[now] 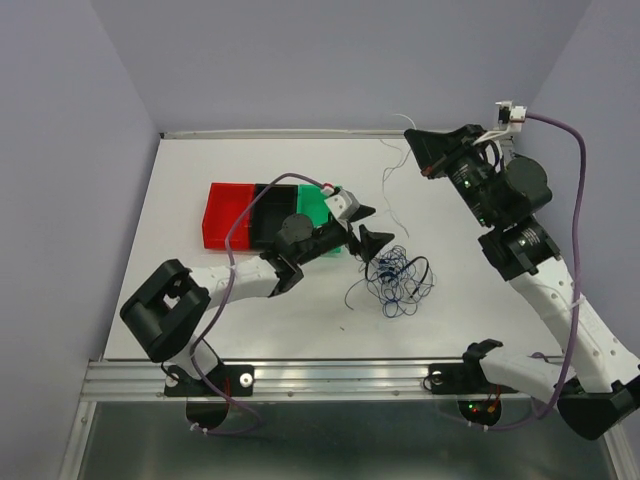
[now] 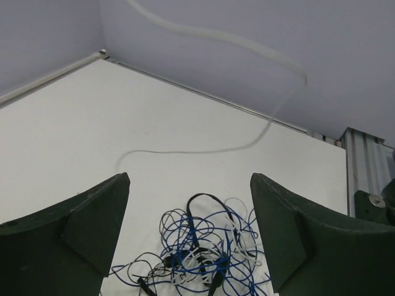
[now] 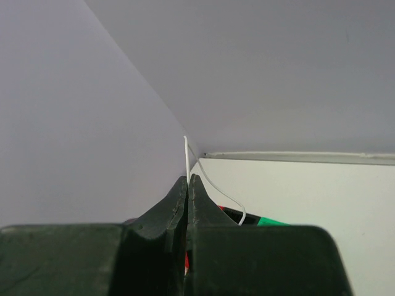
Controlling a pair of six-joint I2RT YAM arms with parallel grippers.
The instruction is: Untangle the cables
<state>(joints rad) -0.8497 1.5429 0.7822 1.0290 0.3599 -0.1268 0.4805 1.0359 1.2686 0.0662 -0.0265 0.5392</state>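
The cables (image 1: 398,277) lie in a loose knot of hair-thin blue, black and white wire on the matte white table (image 1: 250,310), loops overlapping loops. They look almost weightless and somewhat springy, so a pull on one strand would likely drag the whole knot rather than free it. The smooth insulation could also slip between the pads. The best hold is probably an outlying loop or free end at the knot's edge, not its dense middle.

The left gripper (image 1: 366,227) hangs just left of the knot. Its dark wedge-shaped fingers (image 2: 86,234) are spread wide around nothing, and its wrist view frames the knot between them. Well beyond the knot, toward the far right corner, the right gripper (image 1: 412,133) is raised, jaws clamped on one white wire (image 3: 186,154) that trails in a slack curve onto the table beyond the knot. Left of the knot sits a red, black and green bin (image 1: 228,215).
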